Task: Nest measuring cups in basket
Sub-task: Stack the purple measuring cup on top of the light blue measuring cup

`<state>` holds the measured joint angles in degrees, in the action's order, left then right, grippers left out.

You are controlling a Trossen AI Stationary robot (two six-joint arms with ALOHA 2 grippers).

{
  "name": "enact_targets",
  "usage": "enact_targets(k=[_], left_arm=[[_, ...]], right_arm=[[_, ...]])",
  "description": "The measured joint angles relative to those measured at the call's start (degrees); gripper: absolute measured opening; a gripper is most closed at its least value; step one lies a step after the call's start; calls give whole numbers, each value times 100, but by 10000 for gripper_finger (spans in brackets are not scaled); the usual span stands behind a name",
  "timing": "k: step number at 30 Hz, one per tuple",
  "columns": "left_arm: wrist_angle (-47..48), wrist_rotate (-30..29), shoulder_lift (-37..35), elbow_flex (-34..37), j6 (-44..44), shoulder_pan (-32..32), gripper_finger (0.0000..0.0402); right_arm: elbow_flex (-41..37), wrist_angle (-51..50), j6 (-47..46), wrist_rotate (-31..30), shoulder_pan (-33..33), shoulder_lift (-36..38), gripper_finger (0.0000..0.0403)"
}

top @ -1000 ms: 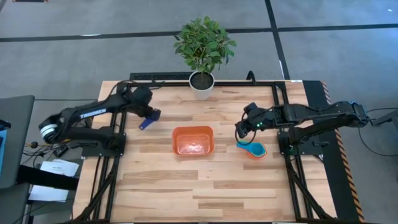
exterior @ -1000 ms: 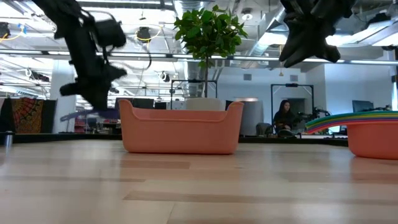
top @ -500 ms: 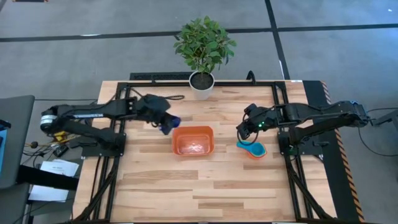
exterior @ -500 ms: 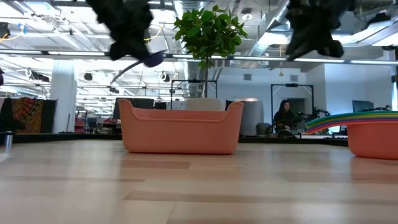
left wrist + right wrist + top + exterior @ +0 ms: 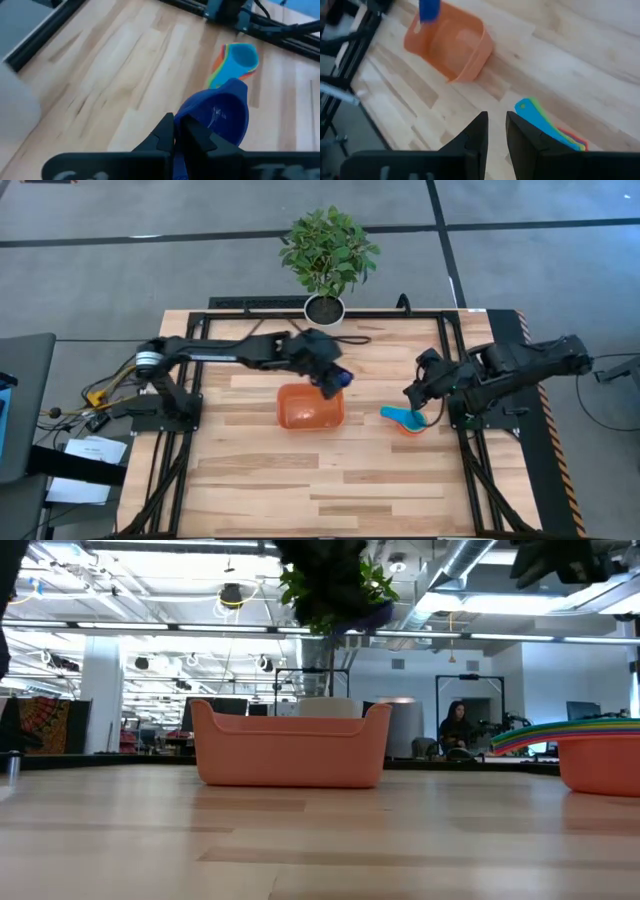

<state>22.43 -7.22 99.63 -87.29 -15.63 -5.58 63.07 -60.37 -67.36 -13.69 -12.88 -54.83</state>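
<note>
My left gripper (image 5: 326, 374) is shut on the dark blue measuring cup (image 5: 337, 381), above the far right corner of the orange basket (image 5: 300, 415). The low view shows the cup (image 5: 365, 615) well above the basket (image 5: 290, 745). The other cups lie nested in a stack (image 5: 404, 418) on the table right of the basket, light blue on top. My right gripper (image 5: 414, 394) hangs well above and beside that stack, narrowly open and empty; its wrist view shows the stack (image 5: 547, 125) beyond its fingertips (image 5: 495, 131). My left gripper (image 5: 177, 131) pinches the dark blue cup between its two fingers at the handle end (image 5: 199, 131). The round bowl (image 5: 222, 115) sticks out past the fingertips. The fingers reach from the table's left, slanting down. The cup is lifted clear, above the basket.
A white pot with a green plant (image 5: 325, 310) stands at the table's far edge, behind the basket. Black frame rails (image 5: 455, 330) run along the far and side edges. Bare wood (image 5: 330, 480) lies toward the near edge. A person sits far back in the room (image 5: 458, 728).
My left gripper has carried the dark blue cup from the table's left side toward the right and upward, ending over the basket's far right corner. My right gripper has drawn back a little toward the table's right edge and risen.
</note>
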Motion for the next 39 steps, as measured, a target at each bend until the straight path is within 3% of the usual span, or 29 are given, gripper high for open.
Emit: enact_targets(k=[6,10,13,19,23,31,39], left_arm=[[92,79,921,-1237,-269,111,4],[16,-46,1128,-1550,-621,156,4],[-28,-59,1124,-1551,-707,163,4],[-154,95,1102,-1551,-344,163,4],[-270,381,1095,-1551,17,166,4],[-491,730,1091,-1551,540,179,4],[-676,850,1087,-1551,685,177,4]], right_arm=[[-4,66,-80,-1161,-611,-156,93],[-7,156,211,-2002,-911,-153,93],[-7,475,637,-2264,-991,-144,93],[-7,1381,1074,-2259,-823,-153,99],[-7,1463,1043,-2145,-520,-226,119],[-51,2030,1232,-943,28,-260,162],[-251,2107,1060,-247,286,-262,152]])
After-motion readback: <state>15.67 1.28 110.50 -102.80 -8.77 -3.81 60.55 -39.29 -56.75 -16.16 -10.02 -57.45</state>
